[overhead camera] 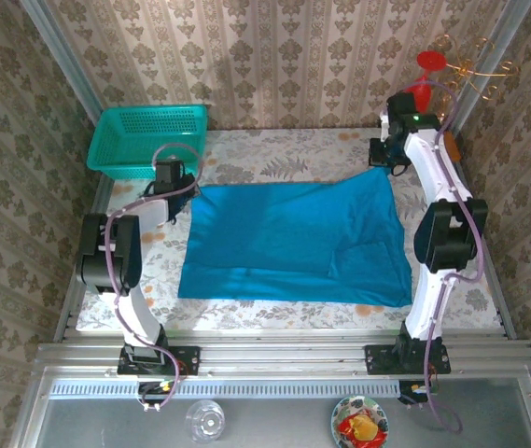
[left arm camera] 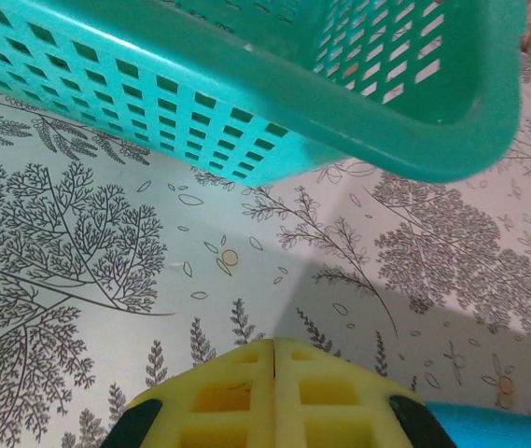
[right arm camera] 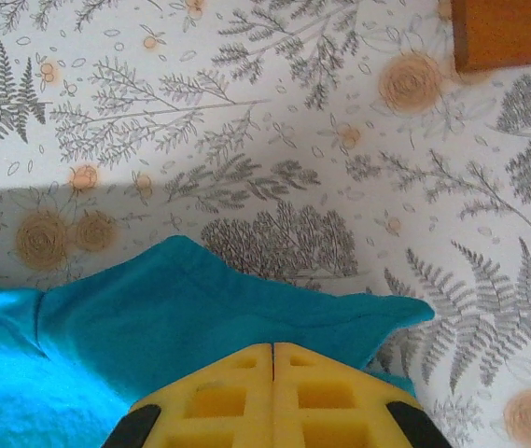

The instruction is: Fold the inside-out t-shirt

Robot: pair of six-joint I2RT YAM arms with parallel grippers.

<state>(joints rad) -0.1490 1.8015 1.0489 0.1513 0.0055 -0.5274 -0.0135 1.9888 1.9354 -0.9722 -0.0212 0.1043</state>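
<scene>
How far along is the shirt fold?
Done: shirt lies flat, a rough rectangle, no sleeves sticking out. In hand: left gripper and right gripper shut at its far corners; cloth pinch unclear. Left: the further folds.

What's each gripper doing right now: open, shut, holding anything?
Left gripper: shut; whether it pinches the t-shirt cannot be told.
Right gripper: shut on the t-shirt corner.

- Mesh basket (left arm camera: 246, 84): cropped by the top and left edges.
- T-shirt (left arm camera: 498, 425): a sliver cut by the bottom right corner.
- Left gripper (left arm camera: 274, 350): pads cropped by the lower edge.
- Right gripper (right arm camera: 273, 355): pressed-together pads cover the t-shirt's corner; whether cloth is pinched cannot be told.
- Orange-brown block (right arm camera: 508, 33): cropped, unidentifiable.
- Bowl (overhead camera: 360, 425): contents too small to name.
</scene>
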